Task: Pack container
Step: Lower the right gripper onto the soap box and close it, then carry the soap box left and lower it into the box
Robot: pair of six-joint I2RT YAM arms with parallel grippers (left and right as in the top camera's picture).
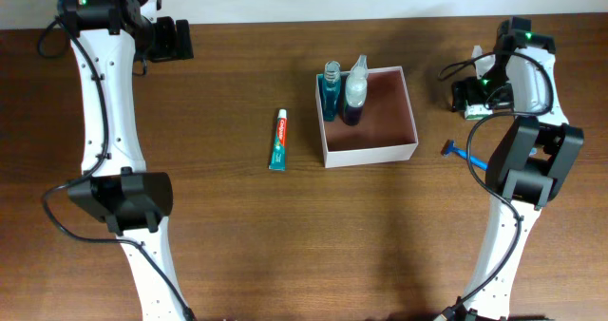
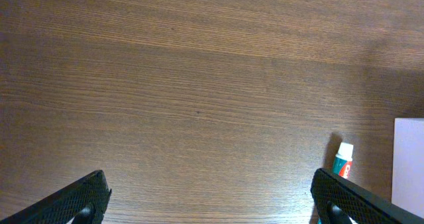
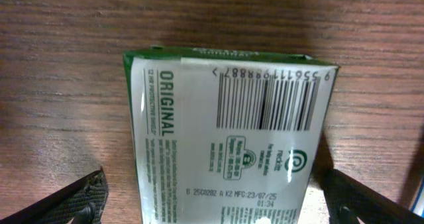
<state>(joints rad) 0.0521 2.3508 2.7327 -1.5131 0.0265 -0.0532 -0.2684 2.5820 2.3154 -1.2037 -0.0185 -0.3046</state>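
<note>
One container (image 1: 370, 157), two bottles (image 1: 332, 93), one toothpaste tube (image 1: 278, 140), one green-and-white packet (image 3: 225, 138), one blue razor (image 1: 464, 154) — and two robot arms (image 1: 103, 93), one at each side.

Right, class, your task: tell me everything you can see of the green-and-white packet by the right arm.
The packet is a flat rectangular pack, glossy white on its upper face with green edges. It bears a barcode, the green word ORIGINAL, a round green logo and a printed date code. It lies flat on the wooden table, between the right fingers, which stand spread at either side without visibly touching it.
</note>
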